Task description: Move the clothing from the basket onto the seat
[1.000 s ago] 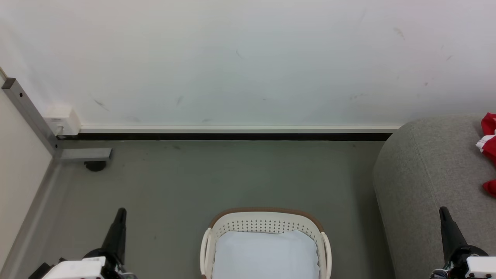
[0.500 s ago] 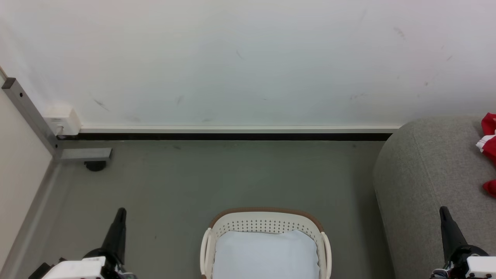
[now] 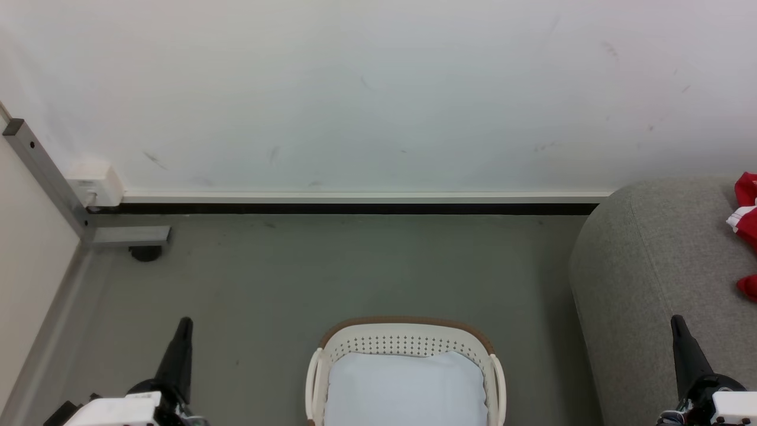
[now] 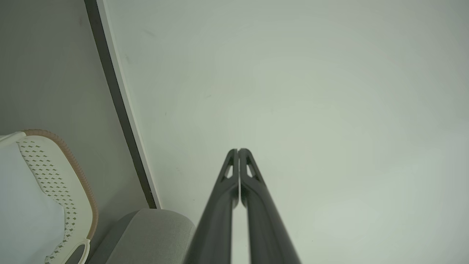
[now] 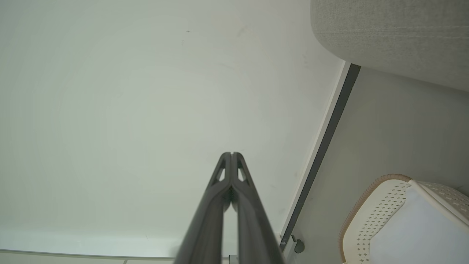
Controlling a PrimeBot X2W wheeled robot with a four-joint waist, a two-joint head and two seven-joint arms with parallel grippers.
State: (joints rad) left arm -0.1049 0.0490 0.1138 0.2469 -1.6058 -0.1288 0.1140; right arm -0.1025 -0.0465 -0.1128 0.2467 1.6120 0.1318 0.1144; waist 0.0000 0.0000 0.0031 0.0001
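Note:
The cream basket (image 3: pixel 408 336) with its brown rim stands on the floor at the bottom middle of the head view, holding a pale white pad (image 3: pixel 405 387). Red clothing (image 3: pixel 746 225) with white trim lies on the grey seat (image 3: pixel 650 266) at the right edge. My left gripper (image 3: pixel 185 322) points up at the lower left, left of the basket. My right gripper (image 3: pixel 676 320) points up at the lower right, over the seat's front. In both wrist views the grippers (image 4: pixel 238 150) (image 5: pixel 231 153) are shut with nothing held, aimed at the white wall. The basket (image 4: pixel 78 176) (image 5: pixel 370 205) sits at the side of each wrist view.
A white wall with a dark skirting strip (image 3: pixel 355 208) runs behind the grey floor (image 3: pixel 355 272). A grey metal post with a foot bracket (image 3: pixel 127 235) and a white box (image 3: pixel 94 182) stand in the left corner.

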